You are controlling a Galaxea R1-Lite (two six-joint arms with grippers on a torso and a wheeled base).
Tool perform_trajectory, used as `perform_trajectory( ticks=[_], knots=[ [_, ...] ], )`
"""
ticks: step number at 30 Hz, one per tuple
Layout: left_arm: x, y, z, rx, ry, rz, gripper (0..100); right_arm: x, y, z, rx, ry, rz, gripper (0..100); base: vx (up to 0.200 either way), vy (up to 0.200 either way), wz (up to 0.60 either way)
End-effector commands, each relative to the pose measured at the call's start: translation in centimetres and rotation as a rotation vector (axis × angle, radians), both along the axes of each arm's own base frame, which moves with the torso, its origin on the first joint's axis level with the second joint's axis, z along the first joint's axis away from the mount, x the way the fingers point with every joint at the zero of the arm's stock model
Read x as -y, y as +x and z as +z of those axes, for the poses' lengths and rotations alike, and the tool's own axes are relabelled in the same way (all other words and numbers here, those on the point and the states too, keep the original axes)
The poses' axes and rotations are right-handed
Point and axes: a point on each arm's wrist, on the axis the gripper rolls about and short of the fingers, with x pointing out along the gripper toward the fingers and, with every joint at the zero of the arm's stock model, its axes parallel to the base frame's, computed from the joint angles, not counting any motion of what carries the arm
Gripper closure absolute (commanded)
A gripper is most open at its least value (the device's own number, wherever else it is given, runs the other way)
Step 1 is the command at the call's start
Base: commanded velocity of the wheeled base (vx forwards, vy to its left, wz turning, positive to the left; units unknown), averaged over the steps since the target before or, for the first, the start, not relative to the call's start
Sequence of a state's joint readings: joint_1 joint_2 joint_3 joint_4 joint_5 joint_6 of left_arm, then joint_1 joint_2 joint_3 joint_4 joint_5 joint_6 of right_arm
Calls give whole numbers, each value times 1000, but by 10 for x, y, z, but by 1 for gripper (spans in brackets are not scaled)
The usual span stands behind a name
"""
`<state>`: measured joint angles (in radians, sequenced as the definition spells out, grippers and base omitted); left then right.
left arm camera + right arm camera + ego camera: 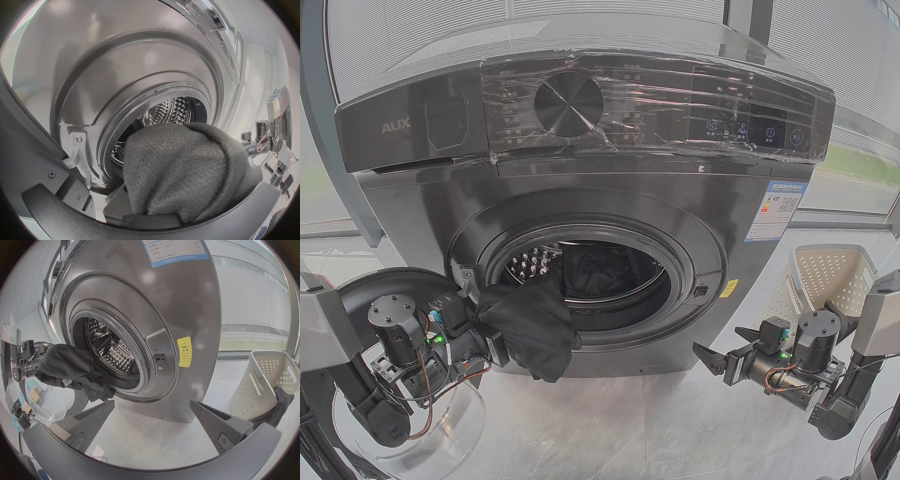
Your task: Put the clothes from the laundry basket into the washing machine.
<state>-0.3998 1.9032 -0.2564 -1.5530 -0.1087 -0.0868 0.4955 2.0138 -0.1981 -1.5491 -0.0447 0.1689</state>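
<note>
Holding garment (537, 337) at drum (531, 262) mouth.
Left claw (509, 337) grasping it, drum lying ahead and right; right claw (720, 347) released, near basket (837, 275).

The dark garment (534, 331) lies over the tip of the left gripper (499, 351), so its grasp cannot be seen. Deep in the drum (532, 262) is a dark mass; cloth, as its folds show. The right arm covers part of the laundry basket (831, 275) and of the dark cloth (282, 405) on its rim. The open door (381, 289) is mostly behind the left arm.
</note>
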Motion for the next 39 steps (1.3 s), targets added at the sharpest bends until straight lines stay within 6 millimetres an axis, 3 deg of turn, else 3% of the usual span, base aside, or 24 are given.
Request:
perform_trajectory(
  ticks=[1, 9, 12, 13, 16, 23, 30, 37, 39],
  knots=[
    [1, -1, -1, -1, 0, -4, 100, -1, -1, -1, -4, -2, 3, 0, 0, 0, 0],
    [10, -7, 0, 1, 1, -41, 100, -5, -4, 0, -1, -2, 22, 0, 0, 0, 0],
    [19, -12, -1, 0, 4, -42, 100, -11, -8, 3, 6, 8, 43, 0, 0, 0, 0],
    [32, -12, -3, -2, 1, -63, 100, -12, -8, 4, 10, 14, 49, 0, 0, 0, 0],
    [46, -5, -10, -6, 12, -81, 100, -12, -9, 3, 4, 11, 52, 0, 0, 0, 0],
    [84, 22, -26, 6, -16, -131, 100, -12, -8, 7, 22, 20, 52, 0, 0, 0, 0],
    [102, 56, -48, 15, -39, -115, 100, -14, -11, 9, 24, 23, 62, 0, 0, 0, 0],
    [119, 97, -52, 91, -89, -71, 100, -16, -13, 8, 21, 21, 70, 0, 0, 0, 0],
    [119, 97, -52, 91, -89, -71, 100, -16, -13, 8, 21, 21, 70, 0, 0, 0, 0]
  ],
)
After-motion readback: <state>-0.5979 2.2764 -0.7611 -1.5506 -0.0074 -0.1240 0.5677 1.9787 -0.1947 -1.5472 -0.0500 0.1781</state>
